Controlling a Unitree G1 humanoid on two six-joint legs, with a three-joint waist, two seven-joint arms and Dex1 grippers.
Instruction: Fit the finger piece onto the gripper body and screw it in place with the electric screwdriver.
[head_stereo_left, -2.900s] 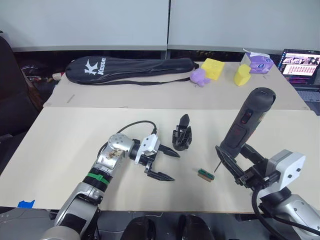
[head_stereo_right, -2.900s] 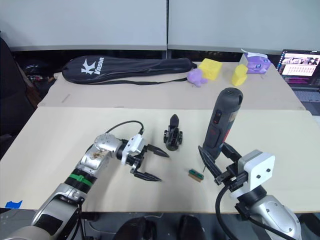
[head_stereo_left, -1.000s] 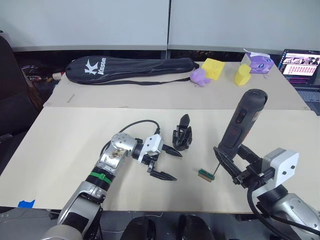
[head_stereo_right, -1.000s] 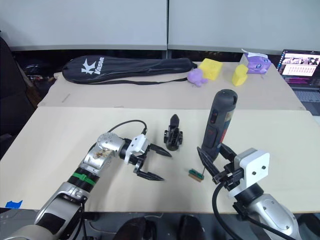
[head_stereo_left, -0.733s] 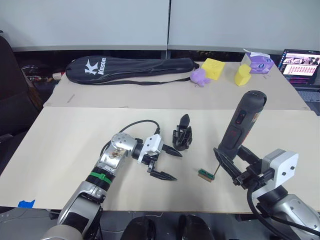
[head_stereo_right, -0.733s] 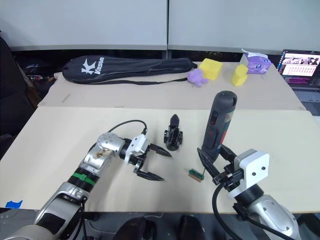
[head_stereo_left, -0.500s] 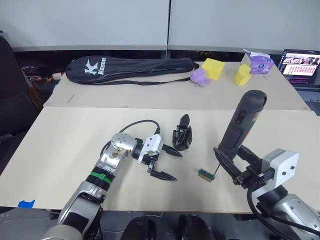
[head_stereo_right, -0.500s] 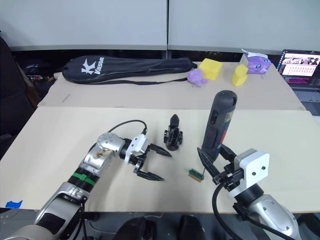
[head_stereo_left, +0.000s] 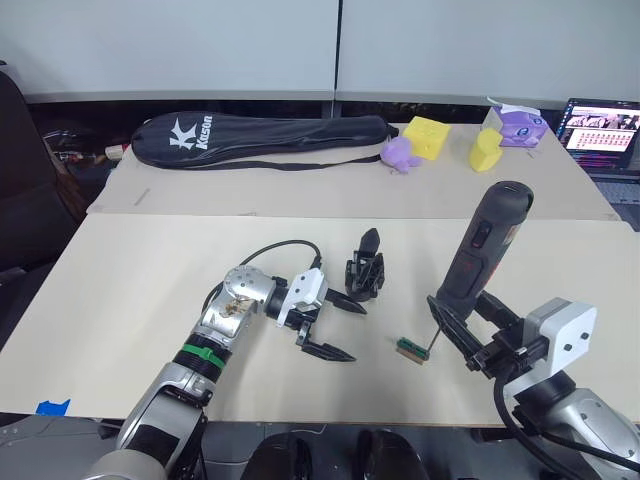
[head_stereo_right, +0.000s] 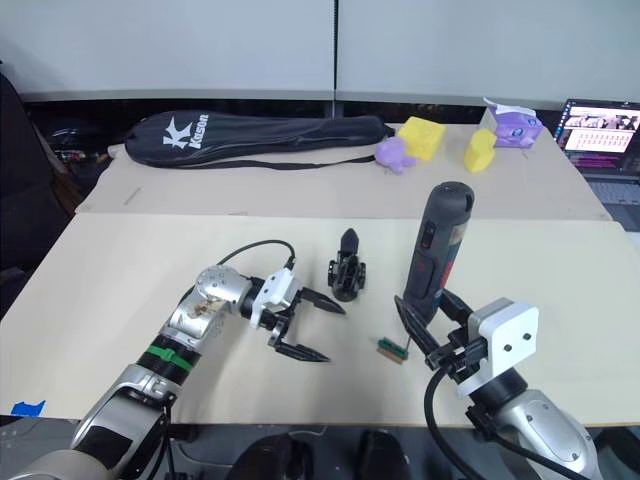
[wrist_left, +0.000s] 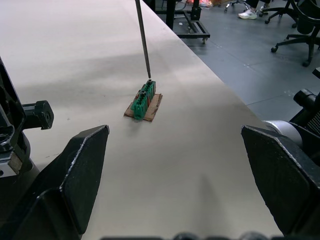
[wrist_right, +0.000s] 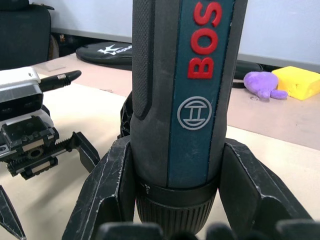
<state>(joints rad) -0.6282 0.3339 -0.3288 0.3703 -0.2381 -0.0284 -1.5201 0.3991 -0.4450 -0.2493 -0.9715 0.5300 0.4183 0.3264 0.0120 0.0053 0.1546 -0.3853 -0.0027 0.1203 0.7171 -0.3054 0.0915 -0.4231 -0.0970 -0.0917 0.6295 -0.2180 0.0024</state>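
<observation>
The gripper body (head_stereo_left: 365, 278) stands mid-table, and the pointed black finger piece (head_stereo_left: 368, 242) rises upright from its top. Just left of it my left gripper (head_stereo_left: 338, 328) is open and empty, its upper fingertip close to the body's base. My right gripper (head_stereo_left: 468, 338) is shut on the electric screwdriver (head_stereo_left: 487, 245), which stands nearly upright and leans a little to the right. Its thin bit (wrist_left: 142, 37) comes down onto a small green block (wrist_left: 143, 100). The screwdriver's grip (wrist_right: 185, 100) sits clamped between my right fingers (wrist_right: 107, 185).
A long black racket bag (head_stereo_left: 260, 140) lies on the far table, with a purple toy (head_stereo_left: 400, 154), yellow blocks (head_stereo_left: 428, 136) and a laptop (head_stereo_left: 600, 130) to its right. The table's front edge runs just below both grippers.
My left gripper has crept slightly right, towards the gripper body. The right arm sank very slightly with the screwdriver, keeping the bit tip at the green block.
</observation>
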